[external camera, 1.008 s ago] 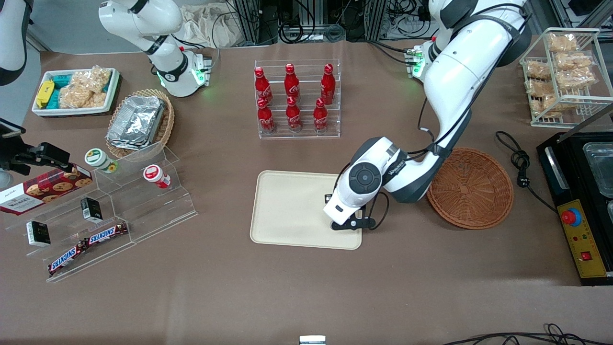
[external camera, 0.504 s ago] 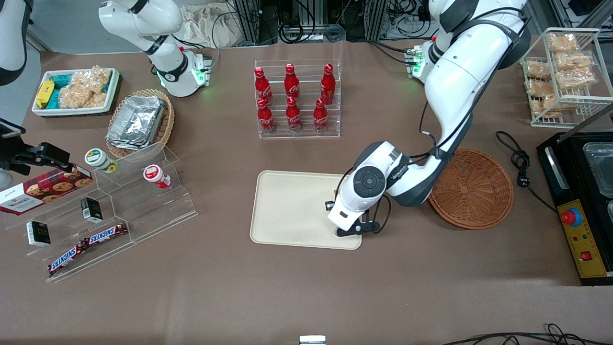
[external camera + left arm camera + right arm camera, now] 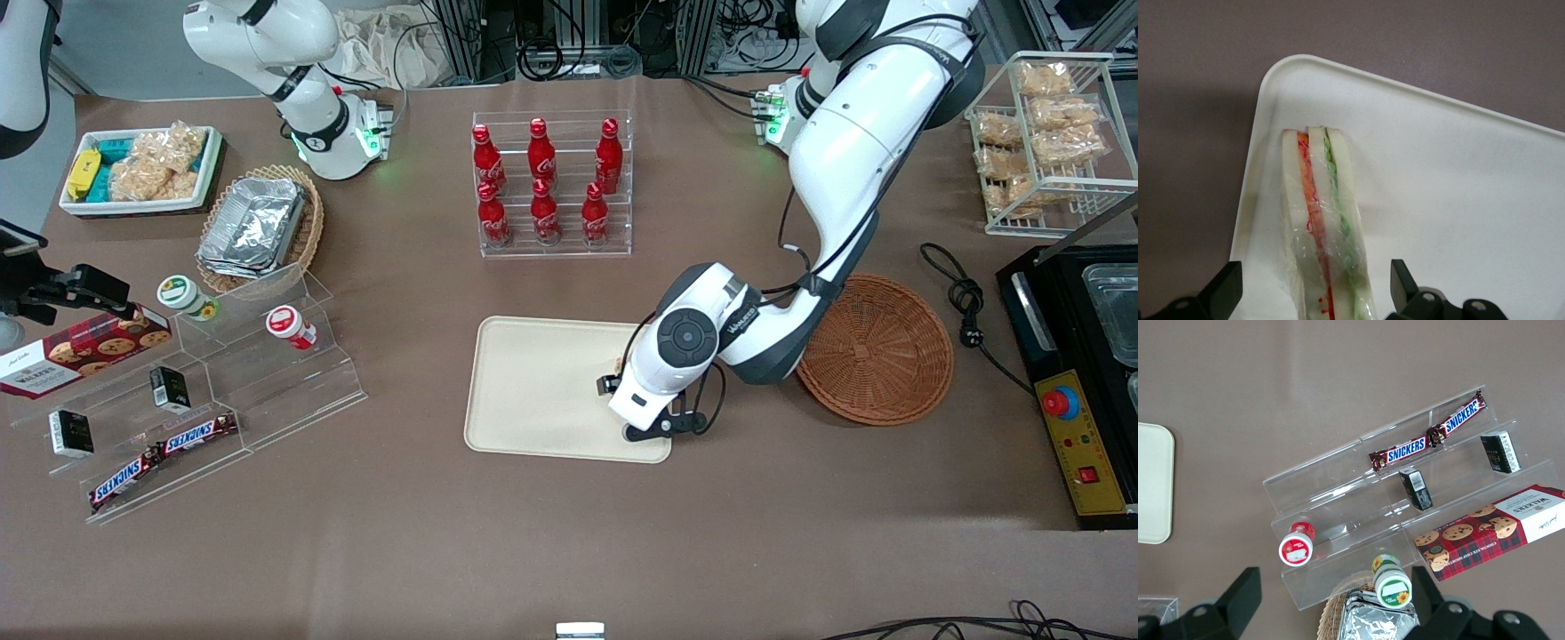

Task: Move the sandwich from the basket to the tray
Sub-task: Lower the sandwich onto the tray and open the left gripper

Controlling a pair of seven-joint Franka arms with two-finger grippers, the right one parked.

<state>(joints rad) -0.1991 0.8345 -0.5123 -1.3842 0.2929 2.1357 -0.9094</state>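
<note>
Release step: my gripper [image 3: 1317, 293] stands with jaws apart around the sandwich [image 3: 1323, 227], which rests on the tray [image 3: 1458, 200] by its corner nearest the basket [image 3: 876, 348]. Next move: lift straight up.

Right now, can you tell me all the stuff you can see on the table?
sandwich: one, pale bread with red and green filling, lying on the tray near a corner.
tray: one, cream, middle of the table.
basket: one, reddish-brown wicker, beside the tray, nothing showing in it.
cola bottles: six, red, in a clear rack farther from the front camera than the tray.
foil containers: silver stack in a tan basket, toward the parked arm's end.
Snickers bars: two, on a clear stepped stand.
cookie box: one, red.
white bin: one, holding bagged snacks.
claw: the left arm's, open, straddling the sandwich over the tray.
</note>
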